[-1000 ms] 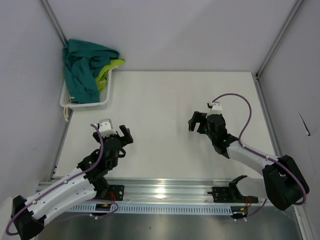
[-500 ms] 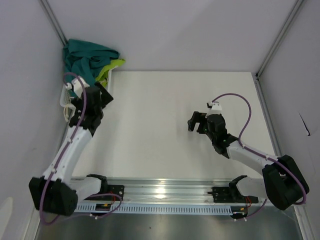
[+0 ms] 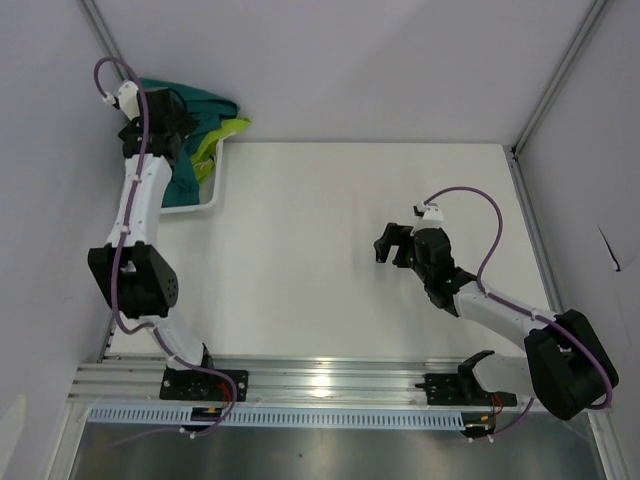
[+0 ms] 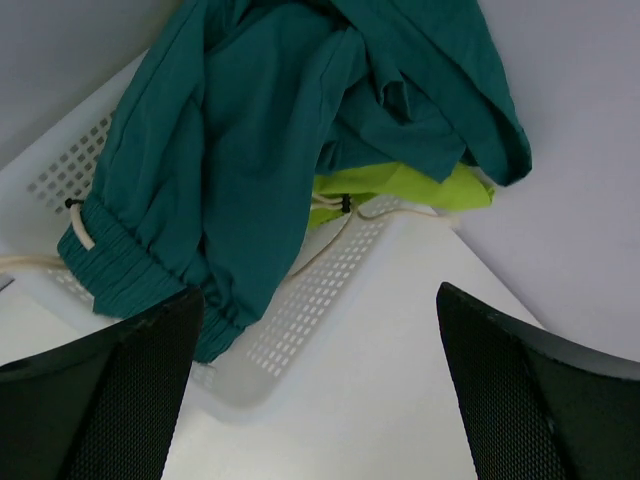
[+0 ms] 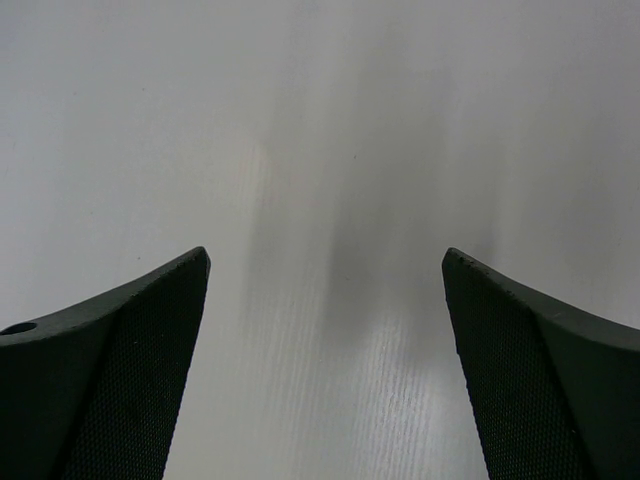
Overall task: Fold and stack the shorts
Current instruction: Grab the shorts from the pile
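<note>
The dark teal shorts [image 3: 203, 106] lie bunched in the white mesh basket [image 3: 207, 203] at the table's back left corner, draped over its far rim. Bright lime shorts [image 3: 228, 132] peek out beneath them on the right. My left gripper [image 3: 178, 132] hovers above the basket, open and holding nothing. In the left wrist view the teal shorts [image 4: 250, 150], their pale drawstring [image 4: 84, 234] and the lime shorts [image 4: 410, 186] lie just beyond my open left gripper [image 4: 318, 300]. My right gripper [image 3: 393, 243] stands open over bare table, right of centre, with nothing between its fingers [image 5: 120, 340].
The basket's mesh wall [image 4: 320, 290] sits below and beyond my left fingers. Grey enclosure walls close in behind and left of the basket. A metal rail [image 3: 330, 385] with both arm bases runs along the near edge.
My left arm has swung from the front left of the table up and back to the basket, staying open. The right arm has not moved.
</note>
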`<move>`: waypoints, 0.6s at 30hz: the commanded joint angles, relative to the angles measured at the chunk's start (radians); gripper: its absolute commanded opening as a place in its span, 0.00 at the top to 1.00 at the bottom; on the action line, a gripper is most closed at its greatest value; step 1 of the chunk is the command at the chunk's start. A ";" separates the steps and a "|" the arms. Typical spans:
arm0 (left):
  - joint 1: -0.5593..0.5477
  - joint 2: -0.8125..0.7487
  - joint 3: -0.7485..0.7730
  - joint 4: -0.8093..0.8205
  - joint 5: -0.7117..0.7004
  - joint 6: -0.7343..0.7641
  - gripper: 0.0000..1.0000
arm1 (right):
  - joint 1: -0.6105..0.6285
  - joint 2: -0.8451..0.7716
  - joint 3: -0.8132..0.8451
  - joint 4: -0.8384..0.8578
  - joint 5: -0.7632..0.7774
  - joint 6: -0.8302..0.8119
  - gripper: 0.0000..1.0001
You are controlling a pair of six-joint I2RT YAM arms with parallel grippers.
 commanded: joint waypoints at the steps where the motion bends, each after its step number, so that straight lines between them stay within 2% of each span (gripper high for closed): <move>1: 0.025 0.097 0.135 -0.107 0.027 0.022 0.01 | -0.003 -0.014 0.025 0.031 -0.007 0.010 0.00; 4: 0.037 0.191 0.223 -0.135 0.032 0.031 0.02 | -0.003 -0.020 0.021 0.033 -0.005 0.010 0.00; 13: 0.052 0.361 0.268 -0.113 0.024 0.059 0.03 | -0.008 -0.018 0.019 0.034 -0.014 0.010 0.01; 16: 0.072 0.413 0.291 -0.133 0.023 0.040 0.11 | -0.008 -0.020 0.019 0.033 -0.014 0.010 0.01; 18: 0.095 0.426 0.291 -0.132 0.044 0.031 0.29 | -0.008 -0.020 0.019 0.033 -0.014 0.010 0.00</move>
